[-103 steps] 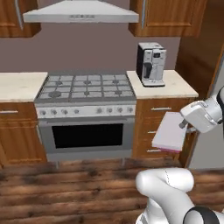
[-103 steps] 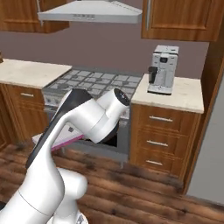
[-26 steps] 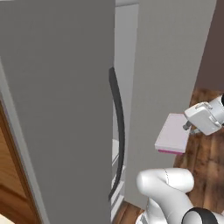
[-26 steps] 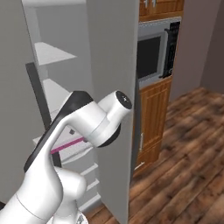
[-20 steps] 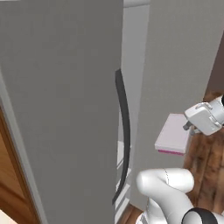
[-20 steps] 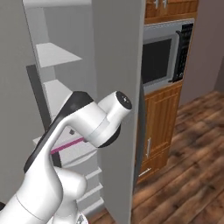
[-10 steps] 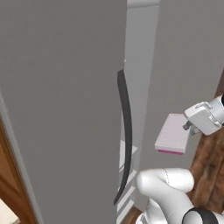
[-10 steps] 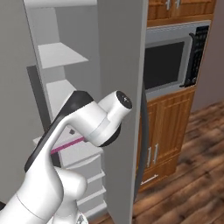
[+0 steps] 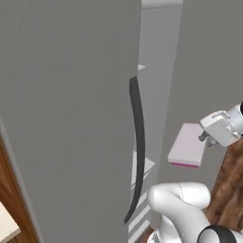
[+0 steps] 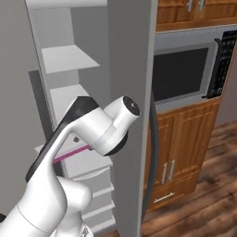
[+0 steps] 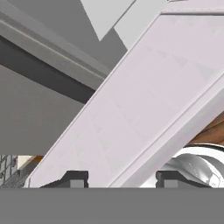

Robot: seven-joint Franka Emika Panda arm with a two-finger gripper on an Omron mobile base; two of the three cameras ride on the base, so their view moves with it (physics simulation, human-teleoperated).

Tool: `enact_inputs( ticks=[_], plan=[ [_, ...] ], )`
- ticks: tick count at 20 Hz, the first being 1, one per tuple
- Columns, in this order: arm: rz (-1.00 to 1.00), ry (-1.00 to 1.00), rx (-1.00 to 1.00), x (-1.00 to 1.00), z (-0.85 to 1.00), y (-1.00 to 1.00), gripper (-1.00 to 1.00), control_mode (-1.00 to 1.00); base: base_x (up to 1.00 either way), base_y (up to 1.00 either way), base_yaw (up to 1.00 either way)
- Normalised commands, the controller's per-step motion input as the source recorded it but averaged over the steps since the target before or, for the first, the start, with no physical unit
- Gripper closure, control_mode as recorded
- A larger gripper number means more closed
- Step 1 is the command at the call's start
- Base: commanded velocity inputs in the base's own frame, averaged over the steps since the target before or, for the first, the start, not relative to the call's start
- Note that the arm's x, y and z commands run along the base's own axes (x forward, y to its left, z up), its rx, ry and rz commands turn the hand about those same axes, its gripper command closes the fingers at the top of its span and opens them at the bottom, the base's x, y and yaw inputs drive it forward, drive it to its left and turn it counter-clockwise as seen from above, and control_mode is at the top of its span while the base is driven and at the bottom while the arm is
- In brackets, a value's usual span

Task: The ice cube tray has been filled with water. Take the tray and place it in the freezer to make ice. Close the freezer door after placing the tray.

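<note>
The freezer door [image 9: 71, 109] stands swung open just ahead and to the right of the gripper [image 9: 207, 139], its plain inner side in view; it is open so the tray can go in, and it will need closing afterwards. Beyond the gripper, between that door and the shut door with the dark curved handle, lies the freezer [image 10: 65, 88] with its white shelves [image 10: 69, 58], stacked one above another, with more ledges lower down. Off to the gripper's right, past the plain door, a microwave [image 10: 185, 74] sits over wooden cabinets [image 10: 183, 152].

The arm [image 10: 78, 139] is bent at the elbow and carries the load in front of the opening, not yet inside it. The tray [image 9: 188, 144] hangs straight out from the gripper, roughly level, presumably so the water stays in; its magenta edge [image 9: 185, 164] shows along the near side. In the hand view the tray [image 11: 144, 96] runs away from the two finger tips [image 11: 74, 178], which sit either side of its near end, so the gripper looks pinched on that end, though the contact itself is cut off at the bottom. The tray appears well short of any shelf, so the carry-in step is in hand.
</note>
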Motion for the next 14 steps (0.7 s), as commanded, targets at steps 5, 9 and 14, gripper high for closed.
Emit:
enact_inputs(
  ticks=[5, 9, 14],
  plan=[
    [0.00, 0.00, 0.00, 0.00, 0.00, 0.00, 1.00, 1.00, 0.22, -0.08, 0.30],
    [0.00, 0.00, 0.00, 0.00, 0.00, 0.00, 1.00, 1.00, 0.15, -0.08, 0.30],
    [0.00, 0.00, 0.00, 0.00, 0.00, 0.00, 1.00, 1.00, 0.05, -0.01, 0.29]
  ],
)
